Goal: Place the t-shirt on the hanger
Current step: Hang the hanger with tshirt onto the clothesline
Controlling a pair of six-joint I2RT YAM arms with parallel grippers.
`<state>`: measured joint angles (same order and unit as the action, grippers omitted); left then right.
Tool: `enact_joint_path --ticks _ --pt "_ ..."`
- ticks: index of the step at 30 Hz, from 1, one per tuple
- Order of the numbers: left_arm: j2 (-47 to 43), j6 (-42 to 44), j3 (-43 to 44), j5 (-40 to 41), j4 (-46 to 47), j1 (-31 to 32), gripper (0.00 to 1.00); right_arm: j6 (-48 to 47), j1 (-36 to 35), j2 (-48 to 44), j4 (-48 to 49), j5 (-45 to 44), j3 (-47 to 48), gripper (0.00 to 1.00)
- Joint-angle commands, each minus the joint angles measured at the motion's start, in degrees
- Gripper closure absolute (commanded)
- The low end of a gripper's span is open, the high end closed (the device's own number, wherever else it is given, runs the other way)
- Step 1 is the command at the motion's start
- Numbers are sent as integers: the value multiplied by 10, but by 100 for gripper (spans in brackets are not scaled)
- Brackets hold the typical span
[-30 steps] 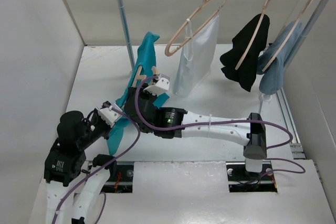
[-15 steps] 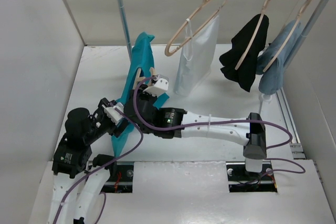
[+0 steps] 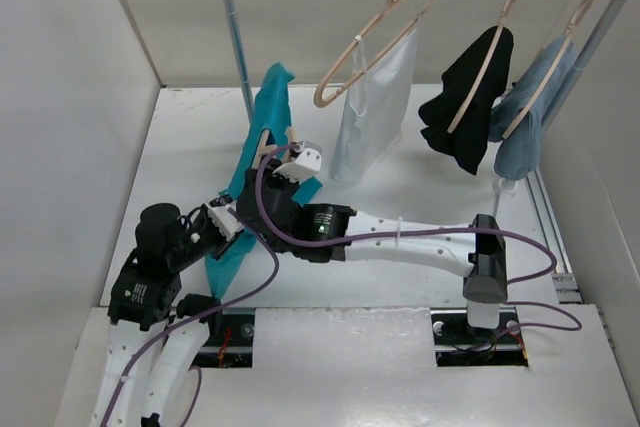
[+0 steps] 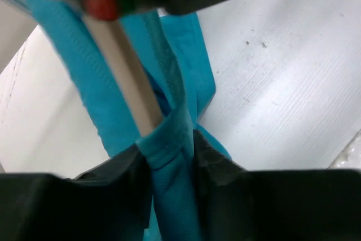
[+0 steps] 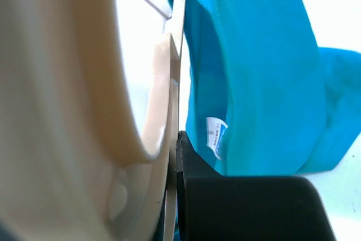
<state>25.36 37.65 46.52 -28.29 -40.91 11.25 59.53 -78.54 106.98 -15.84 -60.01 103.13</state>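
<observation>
Within the last second our left fingers (image 4: 101, 196) let go, shifted along the cloth and began to close again. They are now closing on a hem fold of the t-shirt (image 3: 268, 107) where an arm of the hanger (image 3: 262, 144) enters it. We judge this a regrip to draw the shirt further on. Our right fingers (image 5: 248, 207), nearly closed, clamp the hanger above the left half of the surface (image 3: 180, 147).

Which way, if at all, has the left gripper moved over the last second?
Yes. The left gripper has shifted right, coming more nearly in line below the rack's upright pole, against the hanging t-shirt.
</observation>
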Motion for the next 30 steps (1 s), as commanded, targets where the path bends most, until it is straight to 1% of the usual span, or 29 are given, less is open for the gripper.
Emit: enact_joint_path --ticks 1,2,3,7,10,11,12,13,14,16,17,18,19,21,23,26,27,28,30 --pt "13 -6 -8 51 53 -3 77 2 -17 -19 16 25 10 100" --pt "13 -12 0 56 61 -3 92 2 -17 -19 16 25 5 100" --pt "13 -26 8 56 66 -3 100 2 -17 -19 16 31 5 100" --pt "13 -66 28 74 98 -3 100 -10 -12 -19 16 48 0 100" --pt "18 -119 43 74 122 -3 100 -80 8 -12 16 94 7 100" --pt "18 -135 58 74 127 -3 100 -125 8 -6 16 109 18 100" --pt "23 -169 64 65 133 -3 100 -143 18 -6 16 141 25 99" --pt "30 -185 69 60 133 -3 100 -160 18 -6 16 155 25 99" --pt "30 -201 74 60 139 -3 100 -175 26 -6 16 168 25 90" --pt "48 -233 88 60 152 -3 100 -209 31 -6 16 180 25 80" --pt "48 -258 88 60 152 -3 100 -223 31 -13 22 180 19 70" --pt "57 -269 95 65 160 -3 100 -237 31 -13 22 180 12 64" --pt "64 -280 102 65 160 -3 100 -270 31 -22 32 180 12 58" --pt "70 -304 102 76 177 -3 100 -298 37 -31 38 186 7 50" --pt "75 -316 108 83 194 -3 100 -339 37 -46 38 193 7 47" --pt "90 -350 119 77 214 -3 100 -366 37 -63 22 193 1 41" --pt "90 -359 119 77 214 -3 100 -372 37 -69 22 193 1 41" --pt "98 -365 126 77 220 -3 100 -377 37 -74 22 193 -6 38" --pt "104 -377 132 77 229 -3 100 -397 37 -85 27 193 -12 38"
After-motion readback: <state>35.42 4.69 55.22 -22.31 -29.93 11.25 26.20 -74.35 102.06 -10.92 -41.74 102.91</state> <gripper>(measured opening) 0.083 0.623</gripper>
